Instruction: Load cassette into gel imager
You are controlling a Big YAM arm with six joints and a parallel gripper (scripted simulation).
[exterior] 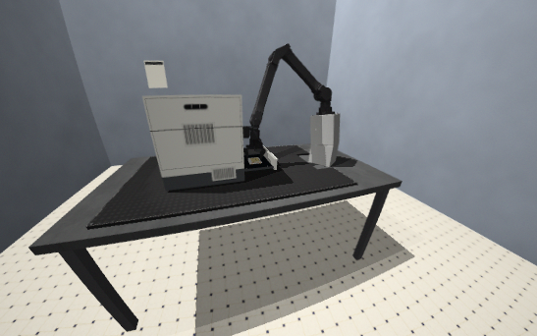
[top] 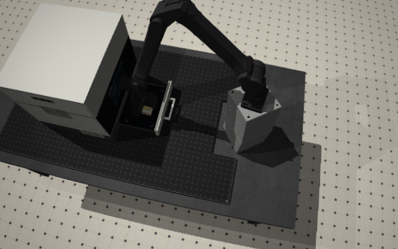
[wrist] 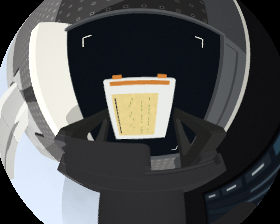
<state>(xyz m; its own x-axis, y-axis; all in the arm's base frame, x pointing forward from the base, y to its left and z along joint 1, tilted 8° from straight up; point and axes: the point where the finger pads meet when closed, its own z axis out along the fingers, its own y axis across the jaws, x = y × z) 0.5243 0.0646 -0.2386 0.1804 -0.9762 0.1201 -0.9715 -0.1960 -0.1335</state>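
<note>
The finished cassette FINISHED [top: 147,110] [exterior: 254,160] [wrist: 136,112], white with a yellow gel window and orange strip, lies on the dark glass [wrist: 141,47] in IM's open drawer [top: 164,109] [exterior: 270,158]. In the wrist view two far corner marks show beyond its orange end and one near mark shows at lower right; the fourth is hidden. My gripper [top: 145,104] [exterior: 254,152] [wrist: 141,112] is open, low in the drawer, with one finger beside each long side of the cassette. Narrow dark gaps seem to show there. The gel imager IM [top: 62,51] [exterior: 195,159] stands upright.
The drawer's pale front panel and handle [top: 172,109] stand on the side towards the arm's base [top: 254,120] [exterior: 325,140]. IM's dark opening is close behind the gripper. A black perforated mat [top: 196,167] [exterior: 132,211] lies under IM on the table [top: 268,193].
</note>
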